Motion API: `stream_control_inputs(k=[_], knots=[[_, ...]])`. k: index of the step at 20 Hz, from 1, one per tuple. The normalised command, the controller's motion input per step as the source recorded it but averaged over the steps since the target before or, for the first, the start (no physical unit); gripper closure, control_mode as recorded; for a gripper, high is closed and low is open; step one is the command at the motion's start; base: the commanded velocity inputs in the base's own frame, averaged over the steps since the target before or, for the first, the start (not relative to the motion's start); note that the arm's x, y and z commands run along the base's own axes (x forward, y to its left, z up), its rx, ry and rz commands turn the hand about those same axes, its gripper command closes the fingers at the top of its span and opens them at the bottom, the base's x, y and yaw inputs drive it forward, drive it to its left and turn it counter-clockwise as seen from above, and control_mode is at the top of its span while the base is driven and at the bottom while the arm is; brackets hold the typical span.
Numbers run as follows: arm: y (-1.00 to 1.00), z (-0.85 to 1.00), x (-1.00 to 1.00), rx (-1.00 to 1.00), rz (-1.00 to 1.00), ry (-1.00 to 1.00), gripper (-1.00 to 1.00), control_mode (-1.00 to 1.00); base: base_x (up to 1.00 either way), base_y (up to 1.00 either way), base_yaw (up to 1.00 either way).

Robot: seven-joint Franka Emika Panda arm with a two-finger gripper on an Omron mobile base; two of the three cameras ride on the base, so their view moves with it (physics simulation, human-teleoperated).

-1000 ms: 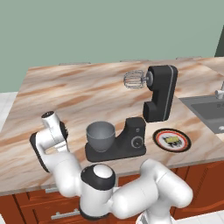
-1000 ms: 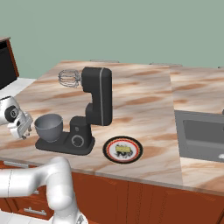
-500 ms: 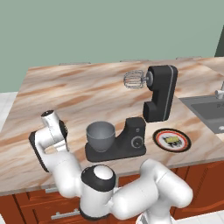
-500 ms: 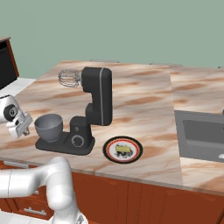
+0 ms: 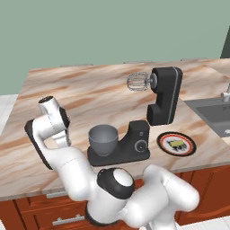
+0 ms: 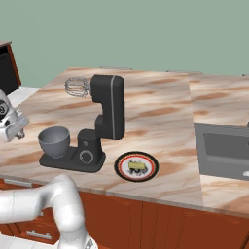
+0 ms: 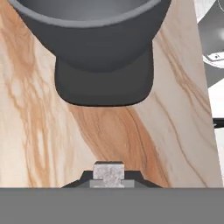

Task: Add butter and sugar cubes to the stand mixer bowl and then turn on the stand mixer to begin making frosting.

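Your end effector point(image 7: 109, 178) was pinching a sugar cube point(image 7: 109, 171) above the bench point(image 7: 39, 131), near the bowl point(image 7: 100, 30) — a loose pinch could have dropped it short.

There was one stand mixer point(image 5: 155, 117) on the surface point(image 5: 81, 90), with one wire whisk point(image 5: 137, 82) and one round dial point(image 5: 141, 145). One grey stand mixer bowl point(image 5: 103, 139) sat on its base. One red-rimmed plate point(image 5: 176, 143) lay beside it, carrying one yellowish item, too small to identify. One sugar cube point(image 7: 109, 171) showed between the jaws. One sink point(image 6: 226, 151) was visible.
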Motion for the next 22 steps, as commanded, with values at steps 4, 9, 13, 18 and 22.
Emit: stream_control_inputs(k=[4, 9, 13, 18, 22], knots=[[-0.7, 0.81, -0.43, 0.0, -0.01, -0.07, 1.0, -1.0, 0.0, 0.0, 0.0], [-0.71, 0.69, -0.37, 0.0, -0.02, -0.07, 1.0, -1.0, 0.0, 0.0, 0.0], [-0.8, 0.21, -0.23, 0.0, -0.02, -0.03, 1.0, -1.0, 0.0, 0.0, 0.0], [-0.64, -0.13, 0.05, 0.0, 0.0, 0.0, 1.0, -1.0, 0.0, 0.0, 0.0], [-0.29, -0.2, 0.25, 0.04, 0.0, 0.0, 1.0, -1.0, 0.0, 0.0, 0.0]])
